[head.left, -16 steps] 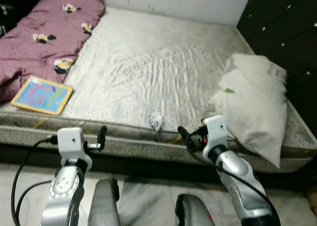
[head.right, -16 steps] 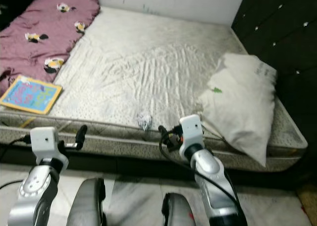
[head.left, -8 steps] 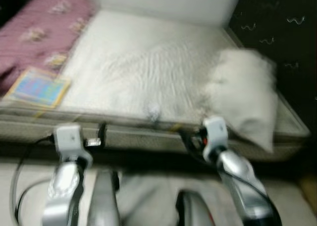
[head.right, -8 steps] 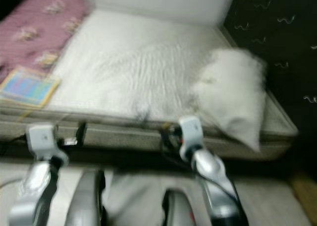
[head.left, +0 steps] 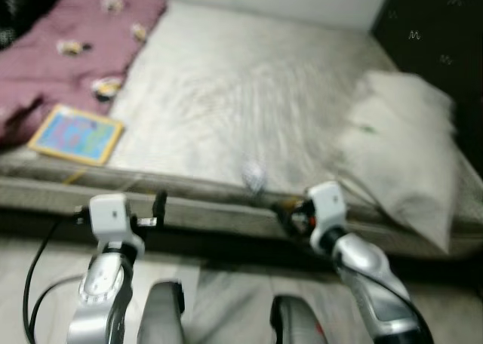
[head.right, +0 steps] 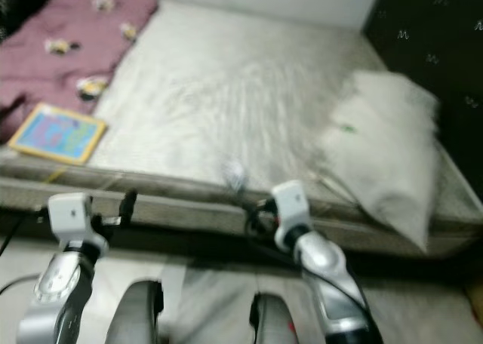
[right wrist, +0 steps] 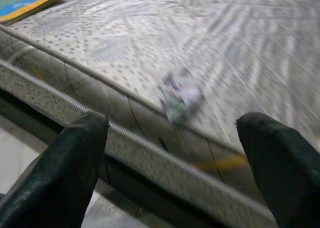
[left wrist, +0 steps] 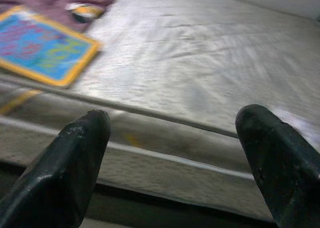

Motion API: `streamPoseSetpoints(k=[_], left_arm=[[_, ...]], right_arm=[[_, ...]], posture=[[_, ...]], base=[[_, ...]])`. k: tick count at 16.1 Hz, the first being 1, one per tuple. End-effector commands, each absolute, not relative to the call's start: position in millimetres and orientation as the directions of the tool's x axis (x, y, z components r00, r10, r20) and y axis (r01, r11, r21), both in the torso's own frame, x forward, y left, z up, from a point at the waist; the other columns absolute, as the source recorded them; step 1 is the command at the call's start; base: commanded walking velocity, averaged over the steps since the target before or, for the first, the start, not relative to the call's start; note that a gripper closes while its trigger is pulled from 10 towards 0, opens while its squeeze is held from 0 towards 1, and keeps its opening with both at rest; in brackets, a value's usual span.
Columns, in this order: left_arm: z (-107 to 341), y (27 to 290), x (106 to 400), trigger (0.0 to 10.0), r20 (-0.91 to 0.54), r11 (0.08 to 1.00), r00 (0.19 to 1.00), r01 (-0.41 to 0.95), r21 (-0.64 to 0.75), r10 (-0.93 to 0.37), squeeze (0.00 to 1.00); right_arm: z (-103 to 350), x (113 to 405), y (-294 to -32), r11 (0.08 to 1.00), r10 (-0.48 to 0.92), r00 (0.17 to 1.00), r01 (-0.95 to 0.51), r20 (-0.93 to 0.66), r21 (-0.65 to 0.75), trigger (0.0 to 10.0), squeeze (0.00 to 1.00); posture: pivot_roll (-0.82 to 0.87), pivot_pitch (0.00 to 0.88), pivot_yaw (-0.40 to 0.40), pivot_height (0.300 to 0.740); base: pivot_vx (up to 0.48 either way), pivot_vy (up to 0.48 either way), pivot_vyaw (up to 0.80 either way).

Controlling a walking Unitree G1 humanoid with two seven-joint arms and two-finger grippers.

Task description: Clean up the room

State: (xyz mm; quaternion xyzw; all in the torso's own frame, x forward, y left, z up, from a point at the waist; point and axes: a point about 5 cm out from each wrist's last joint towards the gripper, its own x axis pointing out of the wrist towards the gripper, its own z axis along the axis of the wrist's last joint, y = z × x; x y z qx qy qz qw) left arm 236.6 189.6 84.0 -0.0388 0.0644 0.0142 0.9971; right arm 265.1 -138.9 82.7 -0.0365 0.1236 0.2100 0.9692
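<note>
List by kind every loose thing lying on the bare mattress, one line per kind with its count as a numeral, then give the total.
Maroon flower-print quilt: 1
Blue picture book with yellow border: 1
Small crumpled silvery wrapper: 1
White pillow: 1
Total: 4

The mattress point(head.left: 249, 95) is covered in pale woven cloth with a faint sheen and a fine dotted quilted pattern, with corded piping along its edge; the crumpled wrapper point(right wrist: 180, 96) near that edge looks like thin shiny foil or plastic. The blanket point(head.left: 75, 42) is soft matt maroon fabric, the pillow point(head.left: 404, 148) wrinkled off-white cloth, and the book point(head.left: 75, 135) has a smooth, printed paper cover.
</note>
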Motion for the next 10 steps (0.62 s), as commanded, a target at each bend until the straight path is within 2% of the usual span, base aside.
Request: streamPoseSetpoints(k=[1, 3, 10], left_arm=[[84.3, 195.9, 234.9, 10.0, -0.131, 0.997, 0.991, -0.041, -0.063, 0.032, 0.0], [84.6, 195.3, 235.2, 10.0, -0.129, 0.998, 0.991, -0.033, -0.059, 0.026, 0.0], [82.3, 195.2, 235.7, 10.0, -0.152, 0.997, 0.988, -0.04, -0.068, 0.029, 0.0]], right_arm=[[89.6, 267.1, -129.7, 0.893, 0.435, 0.872, -0.451, -0.224, -0.019, 10.0, 0.0], [89.6, 266.9, -128.9, 0.889, 0.442, 0.868, -0.457, -0.224, -0.017, 10.0, 0.0], [90.5, 269.8, -131.1, 0.899, 0.426, 0.876, -0.439, -0.225, -0.008, 10.0, 0.0]], posture=[[0.01, 0.023, -0.119, 0.591], [0.01, 0.024, -0.118, 0.591], [0.01, 0.026, -0.118, 0.591]], base=[[0.386, 0.281, 0.8], [0.396, 0.27, 0.8], [0.397, 0.269, 0.0]])
